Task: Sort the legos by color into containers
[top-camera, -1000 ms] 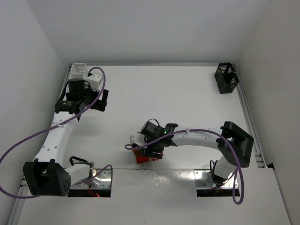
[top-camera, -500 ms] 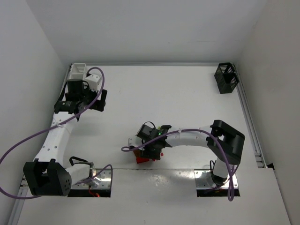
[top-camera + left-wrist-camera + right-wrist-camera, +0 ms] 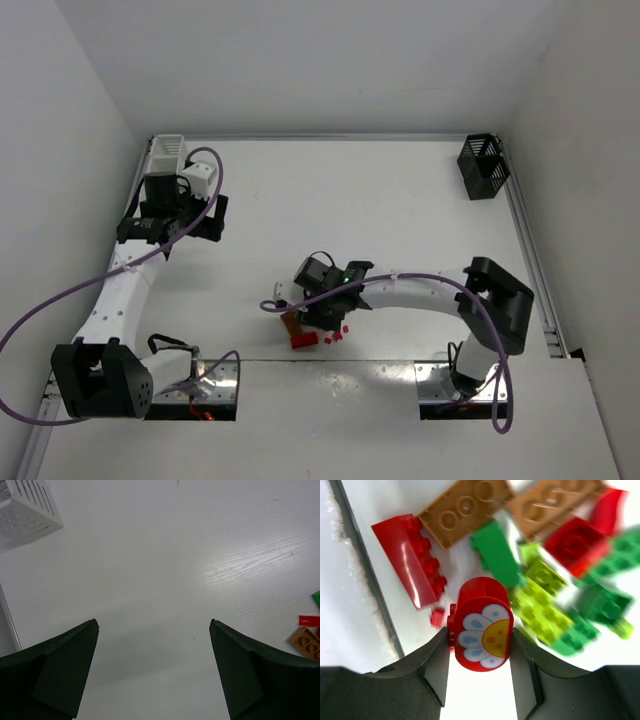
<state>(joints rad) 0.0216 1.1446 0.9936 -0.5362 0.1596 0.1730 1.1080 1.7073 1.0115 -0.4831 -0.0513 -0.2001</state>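
Note:
My right gripper (image 3: 480,636) is shut on a rounded red lego with a flower print (image 3: 481,625) and holds it just above a pile of legos. In the right wrist view the pile has a long red brick (image 3: 412,560), orange plates (image 3: 465,507), dark green bricks (image 3: 495,555) and lime bricks (image 3: 542,607). In the top view the right gripper (image 3: 318,303) hangs over this pile (image 3: 305,338) near the table's front edge. My left gripper (image 3: 153,622) is open and empty over bare table, beside the white bin (image 3: 167,152), which also shows in the left wrist view (image 3: 30,510). The black bin (image 3: 482,167) stands at the far right corner.
A metal rail (image 3: 530,260) runs along the table's right side. A metal plate (image 3: 330,375) lies at the front edge between the arm bases. In the left wrist view an orange lego (image 3: 306,642) and a red one (image 3: 310,620) lie at the right edge.
My right gripper has barely moved over the pile. Small red pieces now show beside the long red brick. The left arm has barely moved.

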